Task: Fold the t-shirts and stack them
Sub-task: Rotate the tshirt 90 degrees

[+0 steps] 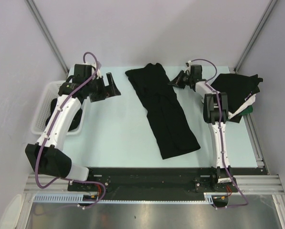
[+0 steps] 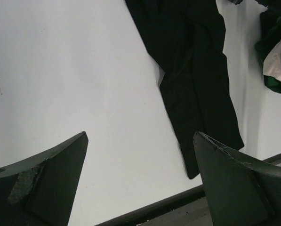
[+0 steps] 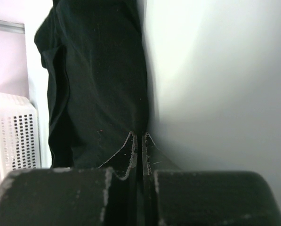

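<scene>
One black t-shirt lies folded lengthwise into a long strip that runs diagonally across the middle of the table; it also shows in the left wrist view and the right wrist view. My right gripper is shut, its tips at the strip's upper right edge. The cloth's edge is pinched between the pads. My left gripper hangs wide open and holds nothing, over bare table left of the strip. A pile of other t-shirts, black on top with white and green beneath, sits at the far right.
A white mesh basket stands off the table's left edge beside the left arm. The green and white cloth of the pile shows at the right. A black rail runs along the table's near edge.
</scene>
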Available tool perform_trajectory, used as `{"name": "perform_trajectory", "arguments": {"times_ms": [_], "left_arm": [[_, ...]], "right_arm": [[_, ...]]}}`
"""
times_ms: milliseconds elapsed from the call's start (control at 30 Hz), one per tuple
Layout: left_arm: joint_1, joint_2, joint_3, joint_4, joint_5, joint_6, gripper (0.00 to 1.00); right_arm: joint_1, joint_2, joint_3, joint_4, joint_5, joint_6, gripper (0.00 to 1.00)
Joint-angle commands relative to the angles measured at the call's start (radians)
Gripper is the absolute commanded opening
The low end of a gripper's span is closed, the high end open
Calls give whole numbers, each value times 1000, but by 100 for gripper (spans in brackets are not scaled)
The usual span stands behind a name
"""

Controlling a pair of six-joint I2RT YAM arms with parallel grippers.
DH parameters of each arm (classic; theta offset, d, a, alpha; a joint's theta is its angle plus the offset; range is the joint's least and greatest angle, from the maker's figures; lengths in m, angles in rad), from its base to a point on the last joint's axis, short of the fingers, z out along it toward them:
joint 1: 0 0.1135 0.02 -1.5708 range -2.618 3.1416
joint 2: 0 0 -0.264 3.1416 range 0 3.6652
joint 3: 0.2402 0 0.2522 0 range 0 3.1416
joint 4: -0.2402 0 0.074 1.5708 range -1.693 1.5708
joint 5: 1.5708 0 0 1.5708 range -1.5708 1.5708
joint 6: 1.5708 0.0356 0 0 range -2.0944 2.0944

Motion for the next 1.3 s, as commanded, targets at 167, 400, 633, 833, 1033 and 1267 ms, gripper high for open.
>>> {"name": "perform_trajectory", "arguments": {"times_ms": [167,400,633,833,1033,1267], "left_arm": [[-24,-24,7,73,41,-8,100],[-35,-38,-30,90,74,-14,100],[-73,-52,-63,69,93,-6,99],[-134,-35,-86,92,104,-24,99],[-228,26,-145,145,114,-52,100],[-358,71,-187,158,133,-80,100]], "right_arm": [[-23,-112,-171,-142,85,-128,0],[-42,-168,-214,-168,152,-216,0],[-56,-139,-167,-157,174,-221,0],[-54,-168,-134,-157,182,-207,16],[-54,-260,-70,-225,197,-253,28],[-53,-480,-45,-352,195,-303,28]]}}
